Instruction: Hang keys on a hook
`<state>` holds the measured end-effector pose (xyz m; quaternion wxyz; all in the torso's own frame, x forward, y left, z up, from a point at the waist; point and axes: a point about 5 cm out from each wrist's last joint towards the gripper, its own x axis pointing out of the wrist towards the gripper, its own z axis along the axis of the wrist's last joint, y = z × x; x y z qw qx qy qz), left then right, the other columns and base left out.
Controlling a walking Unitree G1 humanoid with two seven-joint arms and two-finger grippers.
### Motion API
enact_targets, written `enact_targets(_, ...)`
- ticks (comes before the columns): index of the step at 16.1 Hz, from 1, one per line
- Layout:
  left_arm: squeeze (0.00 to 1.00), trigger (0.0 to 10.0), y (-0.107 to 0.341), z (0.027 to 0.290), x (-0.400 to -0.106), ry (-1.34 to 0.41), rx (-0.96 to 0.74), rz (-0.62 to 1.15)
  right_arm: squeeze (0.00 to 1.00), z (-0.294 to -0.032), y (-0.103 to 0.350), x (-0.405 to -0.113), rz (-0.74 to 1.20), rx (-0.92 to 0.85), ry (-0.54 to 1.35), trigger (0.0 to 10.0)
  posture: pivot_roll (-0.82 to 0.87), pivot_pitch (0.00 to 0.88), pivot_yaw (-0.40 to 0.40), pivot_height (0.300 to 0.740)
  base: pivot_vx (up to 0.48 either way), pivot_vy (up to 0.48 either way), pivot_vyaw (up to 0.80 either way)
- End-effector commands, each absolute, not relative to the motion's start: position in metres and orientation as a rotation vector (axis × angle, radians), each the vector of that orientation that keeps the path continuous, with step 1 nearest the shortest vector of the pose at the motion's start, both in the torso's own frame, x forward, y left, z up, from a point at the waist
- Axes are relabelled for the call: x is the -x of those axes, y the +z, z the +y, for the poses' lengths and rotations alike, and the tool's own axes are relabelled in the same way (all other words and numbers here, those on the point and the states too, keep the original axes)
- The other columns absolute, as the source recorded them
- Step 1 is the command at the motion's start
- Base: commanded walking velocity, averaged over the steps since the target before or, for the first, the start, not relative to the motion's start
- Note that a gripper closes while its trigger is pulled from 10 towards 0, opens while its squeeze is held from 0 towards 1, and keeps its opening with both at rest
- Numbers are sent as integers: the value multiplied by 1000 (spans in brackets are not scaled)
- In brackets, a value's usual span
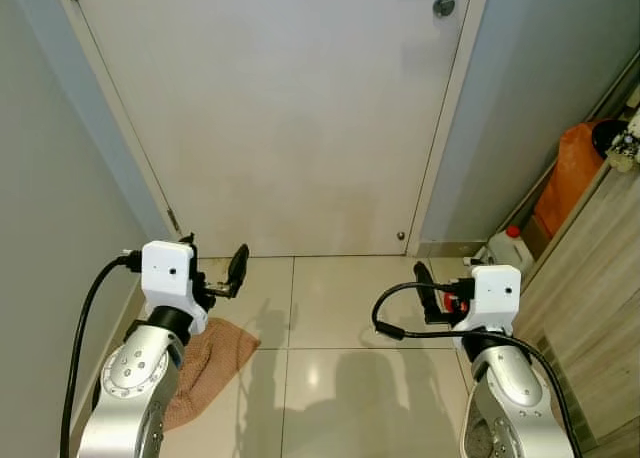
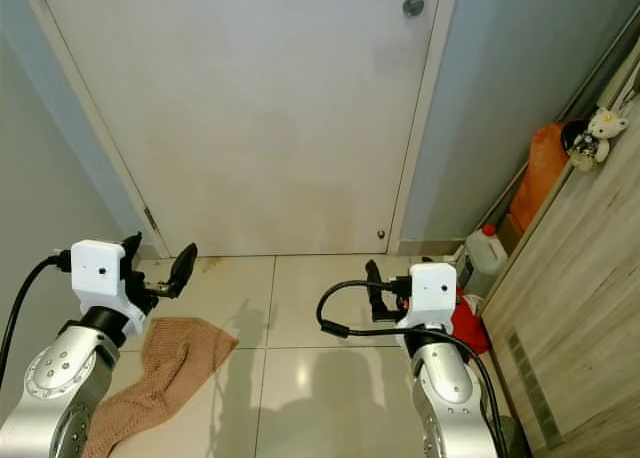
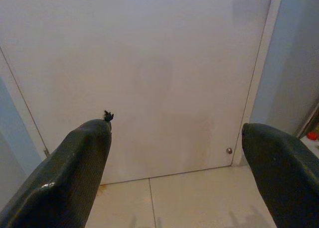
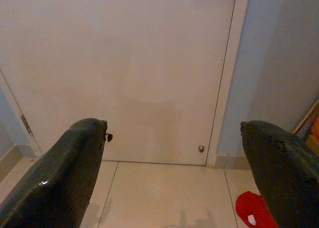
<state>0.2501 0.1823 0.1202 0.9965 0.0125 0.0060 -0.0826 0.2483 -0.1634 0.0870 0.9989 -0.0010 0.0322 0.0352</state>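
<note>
Grippers hang side by side before a shut white door [image 1: 290, 118] — the left gripper [image 1: 215, 268] with fingers spread wide, the right gripper [image 2: 385, 288] likewise parted in its wrist view, both holding nothing. Keys and hook cannot be made out. Below the left arm a brown cloth [image 2: 150, 373] lies on the tiled floor [image 1: 330, 368]; by the right one — a white jug [image 2: 483, 250] beside a wooden cabinet [image 2: 570, 298].

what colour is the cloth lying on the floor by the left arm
The cloth is a light brownish-tan, knitted-looking. It shows best in the right eye view.
</note>
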Motion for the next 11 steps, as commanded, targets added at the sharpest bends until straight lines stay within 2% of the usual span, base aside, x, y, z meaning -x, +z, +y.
enact_targets(1, 0, 10000, 119, 183, -250, -166, -27, 18, 0, -161, 86, -250, 78, 9, 75, 10000, 19, 0, 74, 740, 0, 0, 0)
enact_targets(5, 0, 10000, 119, 183, -250, -166, -27, 18, 0, -161, 86, -250, 78, 9, 75, 10000, 19, 0, 74, 740, 0, 0, 0)
enact_targets(7, 0, 10000, 105, 179, -269, -107, 12, 77, 0, -155, 78, -260, 116, -36, 117, 10000, 15, 0, 36, 740, 0, 0, 0)
enact_targets(11, 0, 10000, 107, 176, -266, -123, -26, 68, 0, -148, 77, -264, 113, -55, 134, 10000, 41, 0, 31, 740, 0, 0, 0)
